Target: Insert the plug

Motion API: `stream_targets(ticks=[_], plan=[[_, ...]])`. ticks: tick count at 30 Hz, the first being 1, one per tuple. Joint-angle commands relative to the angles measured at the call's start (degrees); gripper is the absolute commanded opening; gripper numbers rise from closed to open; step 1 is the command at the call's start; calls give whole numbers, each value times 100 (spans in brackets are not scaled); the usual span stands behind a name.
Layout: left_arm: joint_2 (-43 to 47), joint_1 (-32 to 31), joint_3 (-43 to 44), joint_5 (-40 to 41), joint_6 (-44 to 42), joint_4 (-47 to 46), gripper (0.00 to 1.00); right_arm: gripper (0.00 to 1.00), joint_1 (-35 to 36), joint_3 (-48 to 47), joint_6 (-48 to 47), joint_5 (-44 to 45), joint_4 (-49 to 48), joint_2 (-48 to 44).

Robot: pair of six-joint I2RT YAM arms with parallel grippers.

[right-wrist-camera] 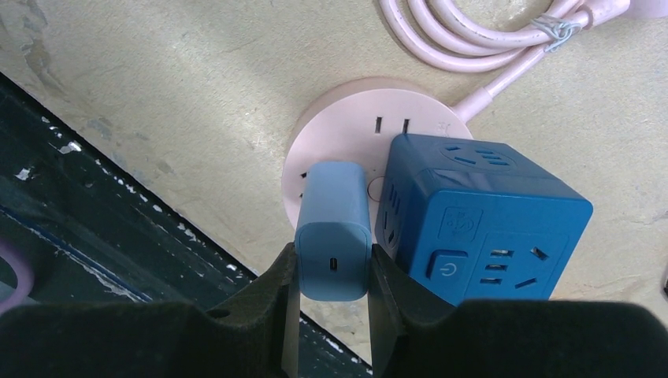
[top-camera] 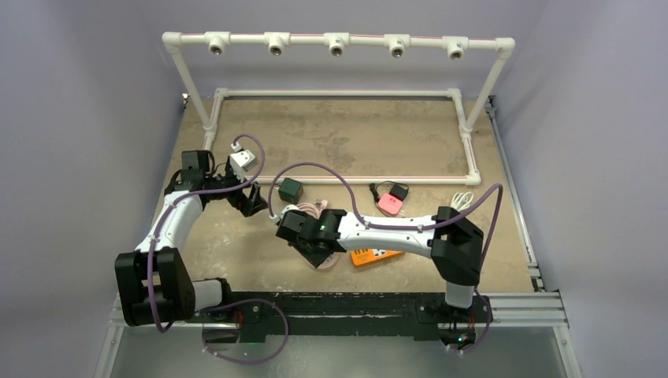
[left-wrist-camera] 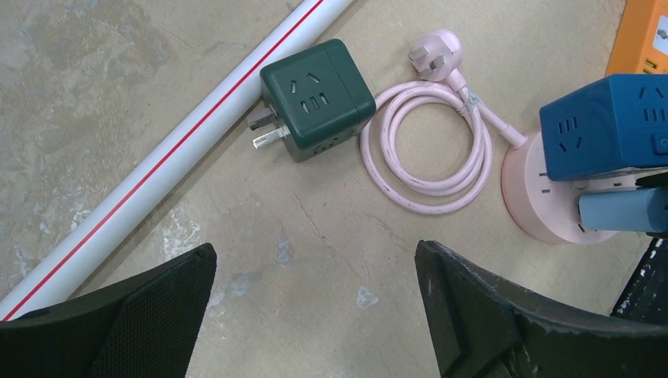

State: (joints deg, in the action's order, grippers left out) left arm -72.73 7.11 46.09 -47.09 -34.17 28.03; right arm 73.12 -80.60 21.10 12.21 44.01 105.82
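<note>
- The right gripper [right-wrist-camera: 332, 264] is closed partway on the light-blue plug [right-wrist-camera: 335, 209], one black finger pressed to each of its side faces (its small port faces the wrist camera).
- The light-blue plug stands with its far end against the top face of the pink round socket [right-wrist-camera: 346, 118], at that face's near-left part. Whether its pins are fully seated cannot be told.
- Just to the right of the plug, a dark-blue cube adapter [right-wrist-camera: 488, 209] sits on the same pink socket, nearly touching the plug's side.
- The socket's pink cable [left-wrist-camera: 429, 150] lies coiled on the table [left-wrist-camera: 94, 71], its own pronged end free beside the coil.
- The left gripper [left-wrist-camera: 315, 264] is spread wide and holds nothing, hanging above bare table.
- Beyond it a green cube adapter [left-wrist-camera: 315, 94] lies with its metal pins pointing at the white pipe [left-wrist-camera: 173, 150], close to the pipe.
- An orange box [left-wrist-camera: 642, 35] shows at the edge of the left wrist view.
</note>
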Motion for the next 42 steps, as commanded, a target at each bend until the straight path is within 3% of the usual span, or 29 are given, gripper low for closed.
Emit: stream_targets(ticks=[1, 41, 42], plan=[[63, 45, 227, -263, -151, 103, 96, 0, 2, 288, -186, -540, -143, 840], [101, 44, 282, -383, -376, 403, 95, 0, -4, 136, -116, -439, 29, 1831], [93, 44, 290, -380, -393, 424, 95, 6, 0, 53, -80, -377, 54, 1764]])
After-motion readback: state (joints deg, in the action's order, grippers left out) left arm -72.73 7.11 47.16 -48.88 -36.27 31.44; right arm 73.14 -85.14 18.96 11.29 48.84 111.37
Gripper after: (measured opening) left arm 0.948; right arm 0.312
